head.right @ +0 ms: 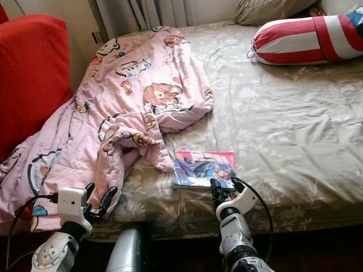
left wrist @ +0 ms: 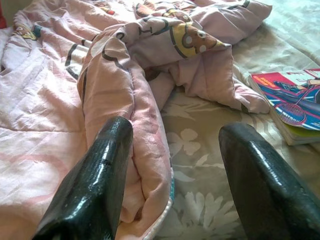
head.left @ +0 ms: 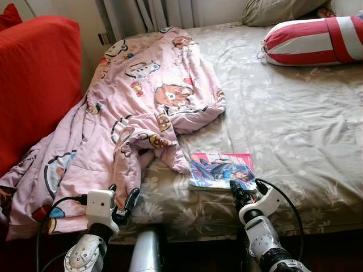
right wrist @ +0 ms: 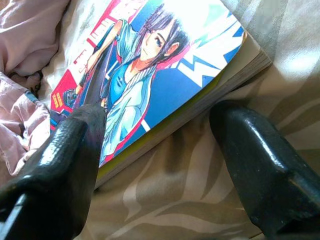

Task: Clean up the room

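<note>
On the bed with its grey-green floral sheet [head.left: 295, 130], a crumpled pink cartoon-print quilt [head.left: 142, 96] sprawls beside a glossy comic book [head.left: 221, 169], which the right pincer [head.left: 235, 190], open and empty, straddles, presumably needing only to close, while the left pincer [head.left: 122, 204] gapes by the quilt's edge.

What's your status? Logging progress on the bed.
Right claw open at comic book edge. Left claw open over pink blanket hem. Nothing gripped.
</note>
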Robot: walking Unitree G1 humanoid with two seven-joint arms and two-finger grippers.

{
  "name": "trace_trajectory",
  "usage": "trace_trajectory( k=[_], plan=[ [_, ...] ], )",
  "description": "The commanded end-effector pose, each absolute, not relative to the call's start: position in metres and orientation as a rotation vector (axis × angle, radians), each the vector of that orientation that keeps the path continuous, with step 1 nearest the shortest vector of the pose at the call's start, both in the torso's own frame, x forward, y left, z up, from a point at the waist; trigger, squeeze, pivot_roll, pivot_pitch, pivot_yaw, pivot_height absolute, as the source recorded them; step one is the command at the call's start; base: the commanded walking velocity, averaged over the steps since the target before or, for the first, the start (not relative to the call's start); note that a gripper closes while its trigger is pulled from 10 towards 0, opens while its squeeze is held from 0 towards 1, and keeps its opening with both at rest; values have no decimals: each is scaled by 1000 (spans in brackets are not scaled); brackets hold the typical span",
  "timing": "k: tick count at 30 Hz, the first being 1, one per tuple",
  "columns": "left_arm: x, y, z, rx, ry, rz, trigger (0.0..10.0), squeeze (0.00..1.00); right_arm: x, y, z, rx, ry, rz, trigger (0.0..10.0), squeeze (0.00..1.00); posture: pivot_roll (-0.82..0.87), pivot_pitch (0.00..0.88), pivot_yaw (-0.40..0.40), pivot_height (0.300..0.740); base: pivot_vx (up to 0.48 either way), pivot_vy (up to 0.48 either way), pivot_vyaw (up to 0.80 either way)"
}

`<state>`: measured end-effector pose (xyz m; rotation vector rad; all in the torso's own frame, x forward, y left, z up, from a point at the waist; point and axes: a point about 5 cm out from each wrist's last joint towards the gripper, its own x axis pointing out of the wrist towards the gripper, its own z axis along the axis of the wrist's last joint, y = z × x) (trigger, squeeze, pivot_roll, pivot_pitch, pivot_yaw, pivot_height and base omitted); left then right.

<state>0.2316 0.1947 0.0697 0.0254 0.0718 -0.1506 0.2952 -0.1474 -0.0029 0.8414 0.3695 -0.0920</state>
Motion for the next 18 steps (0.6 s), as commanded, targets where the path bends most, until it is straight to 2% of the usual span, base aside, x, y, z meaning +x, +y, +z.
trace_trajectory(
  k=[1,11,18],
  plan=[
    [228,198,70,39,89,-154,10000,0,294,-140,-6,870,402,-93,10000,0,217,86,132,538,0,0,0],
    [227,197,69,40,94,-156,10000,0,285,-138,-16,869,478,-134,10000,0,222,87,126,538,0,0,0],
    [225,197,70,43,94,-156,10000,0,290,-137,-10,940,420,-115,10000,0,229,95,128,538,0,0,0]
  ],
)
